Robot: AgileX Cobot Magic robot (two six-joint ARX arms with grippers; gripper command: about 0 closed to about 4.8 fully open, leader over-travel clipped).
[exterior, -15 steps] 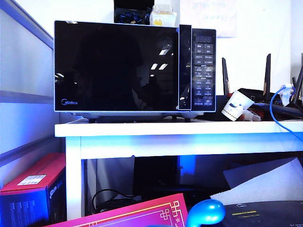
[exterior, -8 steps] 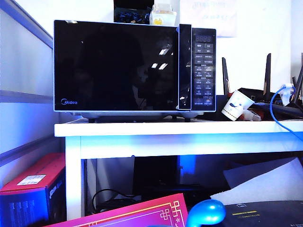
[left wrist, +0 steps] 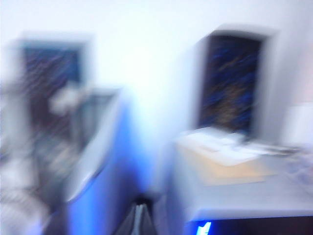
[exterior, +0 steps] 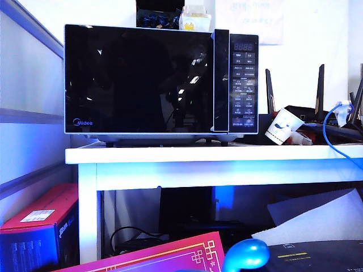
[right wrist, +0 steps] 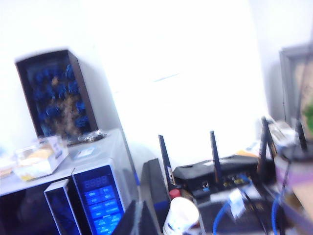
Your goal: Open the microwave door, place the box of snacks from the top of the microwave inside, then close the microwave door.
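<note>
The black microwave (exterior: 161, 79) stands on a white table, its glossy door (exterior: 139, 79) shut. The small whitish box of snacks (exterior: 195, 20) with yellow inside sits on top near the right, and shows again (right wrist: 39, 157) in the right wrist view beside the lit button panel (right wrist: 100, 203). My right gripper (right wrist: 137, 218) hangs shut and empty in front of the panel's side. My left gripper (left wrist: 140, 219) is heavily blurred, its fingers pressed together with nothing between them. Neither gripper shows in the exterior view.
A dark box of blue-wrapped items (exterior: 159, 14) stands on the microwave left of the snacks. Right of the microwave are a tipped paper cup (exterior: 282, 127), a black router with antennas (exterior: 323, 122) and a blue cable (exterior: 332, 136). A red box (exterior: 42, 218) lies under the table.
Only the reflections in the door glass have shifted. The microwave, its shut door and the box of snacks stand as before.
</note>
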